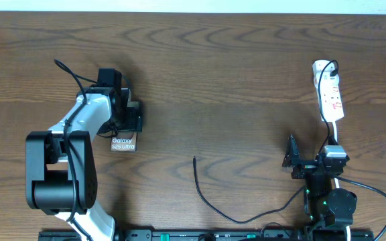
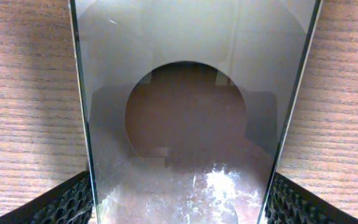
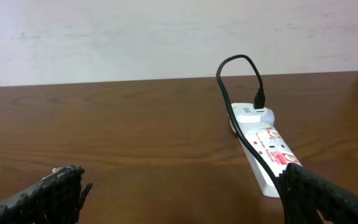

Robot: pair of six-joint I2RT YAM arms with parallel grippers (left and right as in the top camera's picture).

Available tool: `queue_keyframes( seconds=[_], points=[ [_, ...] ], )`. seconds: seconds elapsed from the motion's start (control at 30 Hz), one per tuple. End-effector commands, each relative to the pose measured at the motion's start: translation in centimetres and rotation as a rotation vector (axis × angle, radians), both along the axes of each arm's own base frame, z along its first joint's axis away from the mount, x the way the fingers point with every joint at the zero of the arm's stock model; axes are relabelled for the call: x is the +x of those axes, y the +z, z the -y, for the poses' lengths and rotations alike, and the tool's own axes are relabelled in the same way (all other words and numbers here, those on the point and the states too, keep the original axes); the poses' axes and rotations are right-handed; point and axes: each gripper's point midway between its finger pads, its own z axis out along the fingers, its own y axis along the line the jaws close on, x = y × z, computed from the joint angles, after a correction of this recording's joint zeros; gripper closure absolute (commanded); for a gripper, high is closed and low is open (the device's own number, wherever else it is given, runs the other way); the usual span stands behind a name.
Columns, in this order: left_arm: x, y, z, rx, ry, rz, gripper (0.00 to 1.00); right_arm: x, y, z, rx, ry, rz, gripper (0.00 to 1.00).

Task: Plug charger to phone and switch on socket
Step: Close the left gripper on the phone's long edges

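Left claw (image 2: 179, 202) straddles the Galaxy phone (image 2: 185, 93), which lies flat on the bench (image 1: 246, 67); whether it grips cannot be told. Right claw (image 3: 179, 193) is spread wide and empty near the power strip (image 3: 267, 155). Charger cable (image 1: 203, 191) tip lies loose mid-bench.

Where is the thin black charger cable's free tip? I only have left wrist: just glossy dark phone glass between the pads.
Observer: Overhead, the thin black charger cable's free tip lies on the brown wooden table, right of the dark rectangular Galaxy phone and apart from it.
Operator: Other end plugged in?
Observer: Yes. Right wrist shows its black plug seated in a white block at the far end of the narrow white power strip.
Operator: Right end effector?
Observer: The right end effector is open, with nothing between its fingers.
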Motion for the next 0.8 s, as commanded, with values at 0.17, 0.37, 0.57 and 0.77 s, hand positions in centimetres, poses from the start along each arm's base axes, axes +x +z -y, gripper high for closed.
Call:
queue_keyframes(
  seconds=[0.17,0.37,0.57,0.77],
  points=[
    [-1.54,-1.45,0.47,-0.024,-0.01,-0.054,0.16,-0.02,-0.09,-0.21,0.009,0.007,-0.002,0.01],
    [-1.55,-1.45,0.47,-0.024,-0.01,-0.055,0.21,-0.02,-0.09,-0.21,0.009,0.007,-0.002,0.01],
    [-1.55,-1.45,0.47,-0.024,-0.01,-0.055,0.22,-0.02,-0.09,-0.21,0.009,0.007,-0.002,0.01],
    [-1.55,-1.45,0.47,-0.024,-0.01,-0.055,0.33,-0.02,-0.09,-0.21,0.009,0.007,-0.002,0.01]
  ],
)
